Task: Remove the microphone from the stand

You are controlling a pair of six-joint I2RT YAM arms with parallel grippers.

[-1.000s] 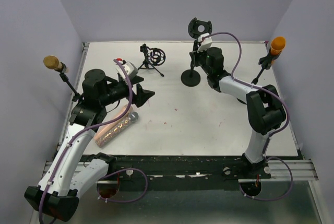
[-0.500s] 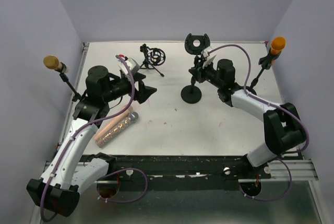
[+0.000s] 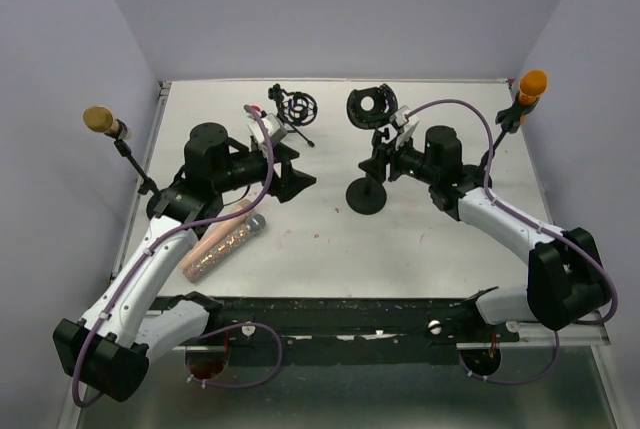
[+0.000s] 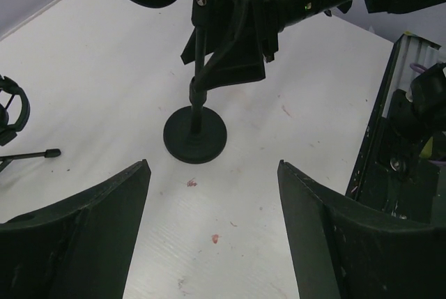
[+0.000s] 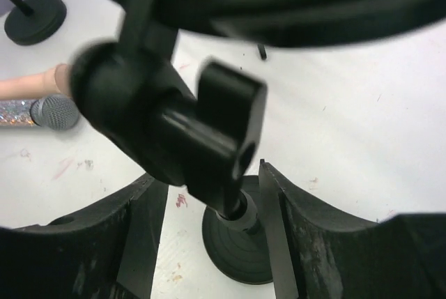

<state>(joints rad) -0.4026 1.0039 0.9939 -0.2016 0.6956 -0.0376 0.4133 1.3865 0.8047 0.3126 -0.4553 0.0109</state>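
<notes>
The glittery pink microphone [image 3: 222, 241] with a grey mesh head lies flat on the table at the left, off the stand, and it also shows in the right wrist view [image 5: 43, 112]. The black stand [image 3: 366, 196] rests on its round base mid-table, its clip ring [image 3: 370, 106] empty. My right gripper [image 3: 386, 156] is open, and its fingers straddle the stand's pole [image 5: 240, 208] just below the clamp knob [image 5: 209, 125]. My left gripper [image 3: 303, 171] is open and empty, and it faces the stand's base [image 4: 195, 135] from the left.
A small tripod shock mount [image 3: 295, 109] stands at the back. At the left edge is a brown-headed mic on a stand [image 3: 100, 119], and at the right edge an orange-headed one [image 3: 531, 82]. A plain pink rod [image 5: 31, 81] lies alongside the glittery microphone.
The right gripper has carried the stand toward the near side of the table, then opened around its pole. The left gripper has moved right, closer to the stand.
</notes>
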